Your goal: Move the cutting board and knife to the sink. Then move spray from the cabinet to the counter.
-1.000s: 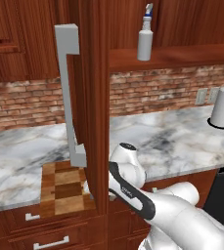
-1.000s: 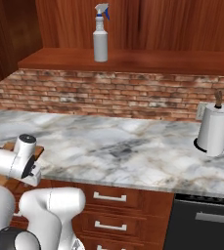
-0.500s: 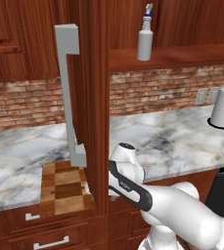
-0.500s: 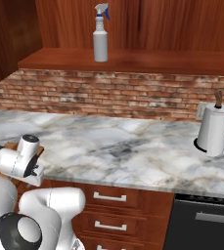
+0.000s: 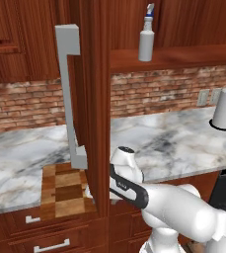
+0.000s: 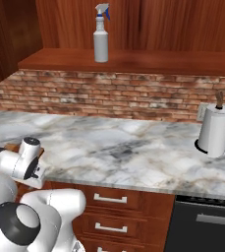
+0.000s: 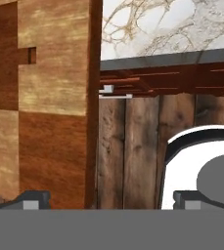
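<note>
In the hand view the two dark fingers [image 7: 31,199] rise far apart at the bottom edge, wide open with nothing between them. The left one sits in front of the cutting board [image 7: 40,97], whose patchwork of light and dark brown squares covers the left half of that view, its darker edge strip running up the middle. The right one stands clear of the board, in front of a white object with a black rim. At the top of that view is the marble counter [image 7: 172,24], with its grey edge and the reddish-brown drawer fronts below it.

From the left base view the arm's wrist [image 5: 126,168] is low at the front edge of the counter [image 5: 173,143], behind the edge of an open cabinet door [image 5: 95,99] that carries a long grey handle [image 5: 71,94]. The cutting board [image 5: 65,190] lies flat on the counter just left of that door, at the counter's front edge, close beside the wrist. In the right base view the wrist [image 6: 28,160] is at the counter's near left corner.

The spray [image 6: 101,33] stands upright on the wooden cabinet shelf [image 6: 158,61] above the brick backsplash [image 6: 119,96], well apart from the hand and higher than it. A white paper-towel roll [image 6: 214,129] on its holder stands on the counter far to the right, by a wall outlet [image 5: 202,97].
</note>
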